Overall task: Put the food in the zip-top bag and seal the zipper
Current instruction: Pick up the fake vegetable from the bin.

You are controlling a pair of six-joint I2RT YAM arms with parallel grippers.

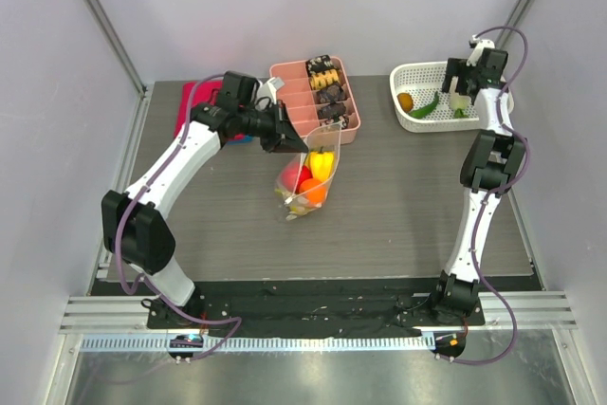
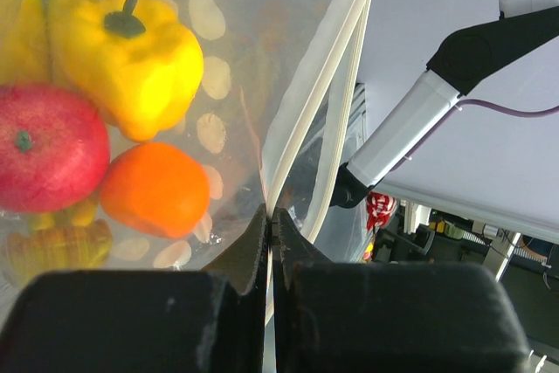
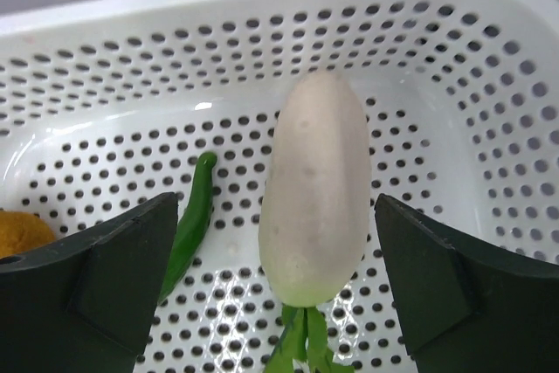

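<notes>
Just in front of the pink divided tray [image 1: 292, 92], the left gripper [image 2: 269, 216] is pinched fully shut on the mouth edge of the zip-top bag [image 1: 305, 192]. The zipper [image 2: 332, 85] strips stand parted, and inside are one yellow pepper [image 2: 131, 50], one red apple [image 2: 44, 146], one orange [image 2: 153, 188] and bananas [image 2: 52, 246] too crowded to count. Well to the tray's right, the right gripper [image 3: 275, 216] is spread wide and holds nothing over a white mesh basket [image 3: 437, 58], its fingers either side of one white radish [image 3: 314, 155], with one green pod [image 3: 192, 220] and one orange-brown piece [image 3: 22, 233] alongside.
</notes>
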